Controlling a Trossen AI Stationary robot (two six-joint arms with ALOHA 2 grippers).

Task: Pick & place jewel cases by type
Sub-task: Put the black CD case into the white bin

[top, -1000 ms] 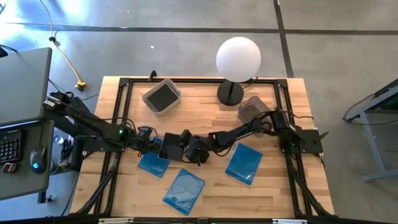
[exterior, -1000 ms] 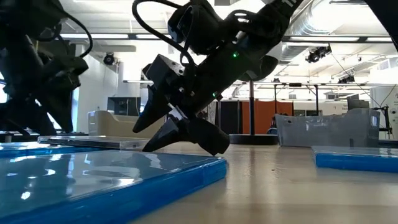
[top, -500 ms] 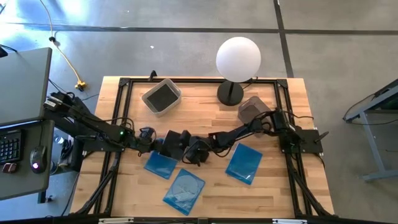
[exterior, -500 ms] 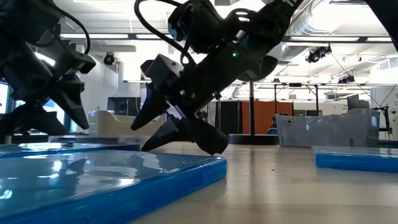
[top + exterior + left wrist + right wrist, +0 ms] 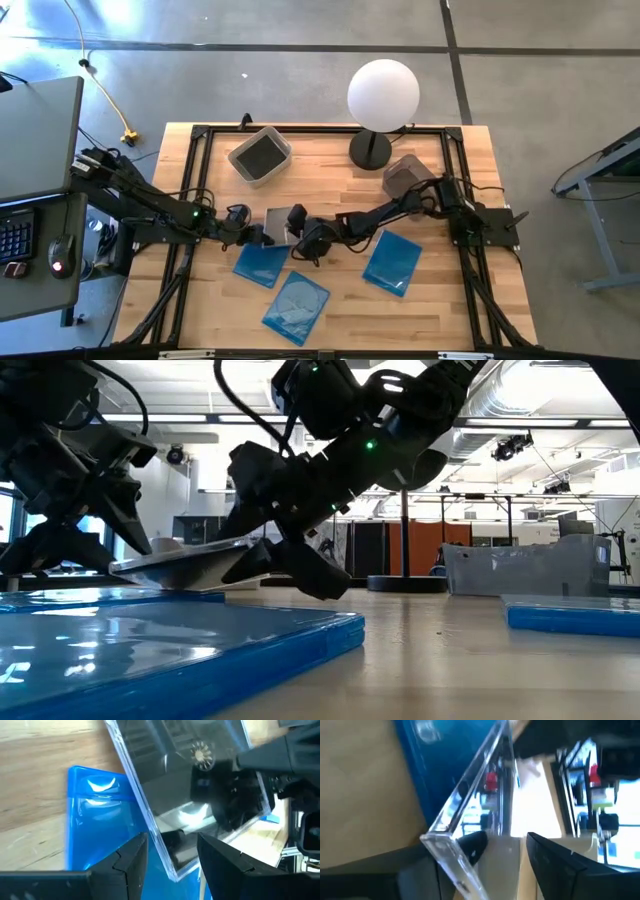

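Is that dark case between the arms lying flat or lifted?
Lifted and tilted: the squarish dark plastic case hangs above the blue case in the low view.

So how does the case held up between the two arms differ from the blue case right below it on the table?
The dark jewel case is smoke-grey with a clear edge; the blue jewel case is translucent blue. The dark one is lifted off the table and tilted, between the left hand and right hand; the blue one lies flat on the wood, untouched. From above, the dark one looks squarer and smaller. Both are thin, flat plastic cases.
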